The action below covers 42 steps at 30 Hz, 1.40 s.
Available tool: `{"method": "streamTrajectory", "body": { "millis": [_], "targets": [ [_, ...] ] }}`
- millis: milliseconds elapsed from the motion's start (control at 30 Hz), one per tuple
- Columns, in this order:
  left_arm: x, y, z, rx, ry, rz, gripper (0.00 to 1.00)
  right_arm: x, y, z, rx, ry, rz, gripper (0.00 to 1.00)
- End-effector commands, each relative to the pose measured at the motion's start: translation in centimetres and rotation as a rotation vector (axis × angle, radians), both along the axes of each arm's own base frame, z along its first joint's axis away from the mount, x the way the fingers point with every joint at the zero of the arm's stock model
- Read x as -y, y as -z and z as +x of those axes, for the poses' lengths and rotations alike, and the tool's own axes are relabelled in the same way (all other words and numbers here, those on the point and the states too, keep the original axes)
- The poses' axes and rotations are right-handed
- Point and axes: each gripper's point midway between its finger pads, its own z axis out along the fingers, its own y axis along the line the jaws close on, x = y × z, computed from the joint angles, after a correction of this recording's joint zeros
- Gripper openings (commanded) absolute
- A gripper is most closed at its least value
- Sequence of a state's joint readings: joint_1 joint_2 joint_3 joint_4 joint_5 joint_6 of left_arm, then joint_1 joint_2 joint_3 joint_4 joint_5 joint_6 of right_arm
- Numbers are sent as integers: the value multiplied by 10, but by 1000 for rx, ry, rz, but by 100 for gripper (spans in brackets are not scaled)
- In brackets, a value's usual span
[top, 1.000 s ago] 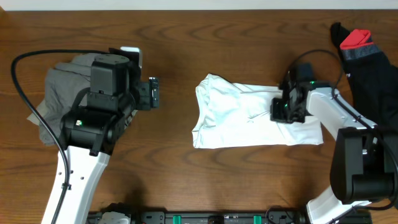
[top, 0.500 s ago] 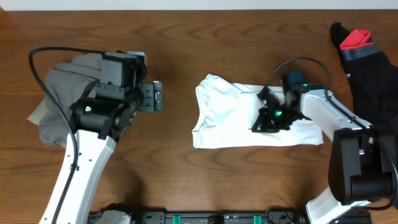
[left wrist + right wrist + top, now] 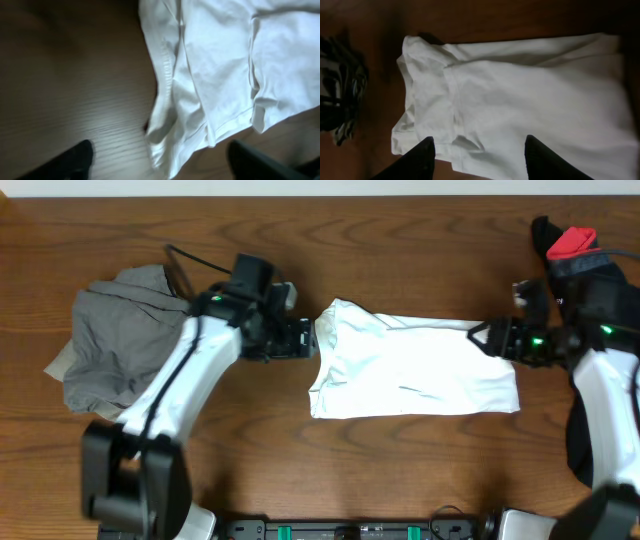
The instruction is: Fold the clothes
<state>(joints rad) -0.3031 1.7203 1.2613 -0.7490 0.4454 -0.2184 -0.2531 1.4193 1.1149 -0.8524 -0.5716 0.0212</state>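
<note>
the white t-shirt (image 3: 415,375) lies folded into a flat oblong in the middle of the tabletop (image 3: 400,250), a grey-khaki heap (image 3: 115,345) sits near the left edge, and a black-and-red garment (image 3: 580,260) is bunched in the far right corner. the left claw (image 3: 306,340) hangs just beside the shirt's left end, its fingers (image 3: 75,160) spread wide with nothing between them but the cloth lying below. the right claw (image 3: 487,338) is at the shirt's far right corner, its jaws also parted and gripping nothing.
</note>
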Motion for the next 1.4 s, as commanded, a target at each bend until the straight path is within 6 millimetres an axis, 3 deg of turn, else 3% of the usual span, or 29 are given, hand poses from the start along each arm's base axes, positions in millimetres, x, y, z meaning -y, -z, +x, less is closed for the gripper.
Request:
{"method": "streamTrajectory", "body": {
  "millis": [0, 200, 367, 600, 700, 867, 933, 1067, 1267, 1367],
  "targets": [
    [19, 20, -3, -112, -47, -58, 92, 19, -16, -7, 16, 84, -77, 57],
    [49, 58, -6, -191, 13, -123, 92, 25, -21, -21, -1, 111, -132, 57],
    [66, 78, -13, -215, 58, -124, 92, 24, -20, -23, -11, 109, -129, 56],
    [107, 96, -29, -197, 156, -122, 88, 24, -19, -25, -17, 109, -128, 54],
    [118, 99, -30, -175, 171, -119, 69, 24, -18, -26, -26, 108, -126, 52],
    [113, 99, -30, -173, 162, -93, 13, 23, -16, -30, -45, 107, -122, 50],
    [108, 94, -29, -177, 153, -90, 6, 22, -16, -31, -50, 107, -121, 50],
    [85, 68, -18, -160, 134, -67, 6, 22, -16, -32, -52, 106, -120, 49],
    [16, -2, 7, -47, 126, 118, 6, 22, -16, -31, -50, 107, -121, 49],
    [3, -36, 15, 5, 145, 169, 6, 22, -16, -30, -45, 107, -121, 49]
  ]
}}
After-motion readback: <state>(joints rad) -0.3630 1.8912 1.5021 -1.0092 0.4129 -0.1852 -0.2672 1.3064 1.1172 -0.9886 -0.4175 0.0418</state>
